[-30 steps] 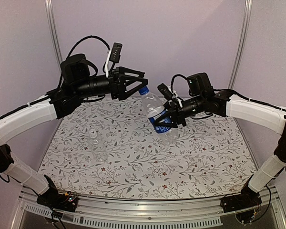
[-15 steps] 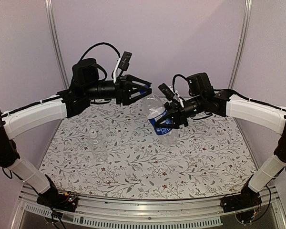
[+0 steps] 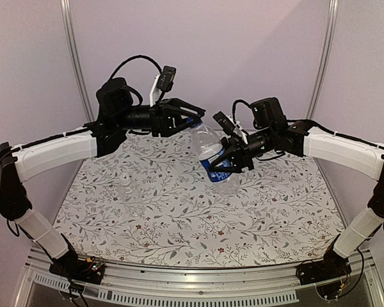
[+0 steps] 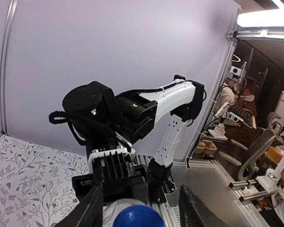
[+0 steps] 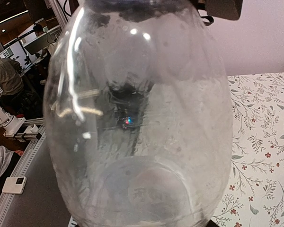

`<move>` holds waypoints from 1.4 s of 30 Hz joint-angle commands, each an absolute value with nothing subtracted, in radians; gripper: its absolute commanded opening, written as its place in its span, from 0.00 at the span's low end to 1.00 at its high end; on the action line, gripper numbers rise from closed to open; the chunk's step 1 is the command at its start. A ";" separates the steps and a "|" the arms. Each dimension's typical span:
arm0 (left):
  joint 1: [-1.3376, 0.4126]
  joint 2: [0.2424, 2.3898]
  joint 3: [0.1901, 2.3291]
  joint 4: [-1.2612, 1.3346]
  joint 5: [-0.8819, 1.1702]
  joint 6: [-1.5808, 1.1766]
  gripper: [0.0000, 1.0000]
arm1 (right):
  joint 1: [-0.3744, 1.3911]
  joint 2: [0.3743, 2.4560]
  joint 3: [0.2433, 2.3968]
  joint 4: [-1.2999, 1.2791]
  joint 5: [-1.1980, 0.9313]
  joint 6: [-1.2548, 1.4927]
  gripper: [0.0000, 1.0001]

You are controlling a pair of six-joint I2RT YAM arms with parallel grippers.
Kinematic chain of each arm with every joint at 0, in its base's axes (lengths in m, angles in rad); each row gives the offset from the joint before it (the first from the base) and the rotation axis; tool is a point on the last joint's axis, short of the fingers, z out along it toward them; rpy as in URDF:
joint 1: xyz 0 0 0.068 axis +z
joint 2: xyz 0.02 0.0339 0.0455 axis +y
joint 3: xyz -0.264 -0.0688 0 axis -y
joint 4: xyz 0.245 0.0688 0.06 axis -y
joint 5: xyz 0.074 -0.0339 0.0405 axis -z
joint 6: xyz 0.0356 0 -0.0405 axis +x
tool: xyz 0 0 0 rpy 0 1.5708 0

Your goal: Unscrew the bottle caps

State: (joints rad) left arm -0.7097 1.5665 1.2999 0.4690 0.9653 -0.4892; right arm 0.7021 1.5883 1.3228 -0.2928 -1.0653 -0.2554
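Note:
The taller bottle (image 3: 208, 144), clear with a blue-and-white label band, is held off the table, tilted with its neck toward the upper left. My right gripper (image 3: 227, 160) is shut on it at the label. The bottle's clear body (image 5: 142, 118) fills the right wrist view and hides those fingers. Its bright blue cap (image 4: 135, 218) lies between the fingers of my left gripper (image 3: 193, 119), with a gap on each side, so that gripper is open. The shorter, label-less bottle (image 3: 129, 190) stands upright on the left of the table with its pale cap (image 3: 125, 180) on.
A floral cloth (image 3: 198, 217) covers the table. Metal posts (image 3: 73, 57) and a purple wall close the back. An aluminium rail (image 3: 179, 281) runs along the near edge between the arm bases.
My left gripper has moved right and forward until its fingers sit either side of the blue cap, and its jaws have narrowed. The right arm and the held bottle have barely moved.

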 commanded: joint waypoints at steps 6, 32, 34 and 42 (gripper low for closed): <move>-0.692 1.607 1.300 0.546 1.012 -0.543 0.36 | 0.701 1.598 1.319 -0.287 -1.075 -0.268 0.42; -0.847 1.408 1.286 0.079 0.035 -0.618 0.30 | 0.701 1.621 1.352 -0.327 -0.782 -0.239 0.41; -0.848 1.406 1.290 0.075 0.033 -0.617 0.37 | 0.701 1.623 1.351 -0.329 -0.784 -0.239 0.41; -0.816 1.395 1.313 0.104 0.177 -0.470 0.73 | 0.701 1.619 1.349 -0.334 -0.810 -0.249 0.41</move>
State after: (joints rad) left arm -0.8421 1.4178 1.2804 0.0910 0.1066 -0.5583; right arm 0.7010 1.6127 1.3350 -0.3225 -0.7959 -0.2371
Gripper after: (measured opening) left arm 0.689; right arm 0.413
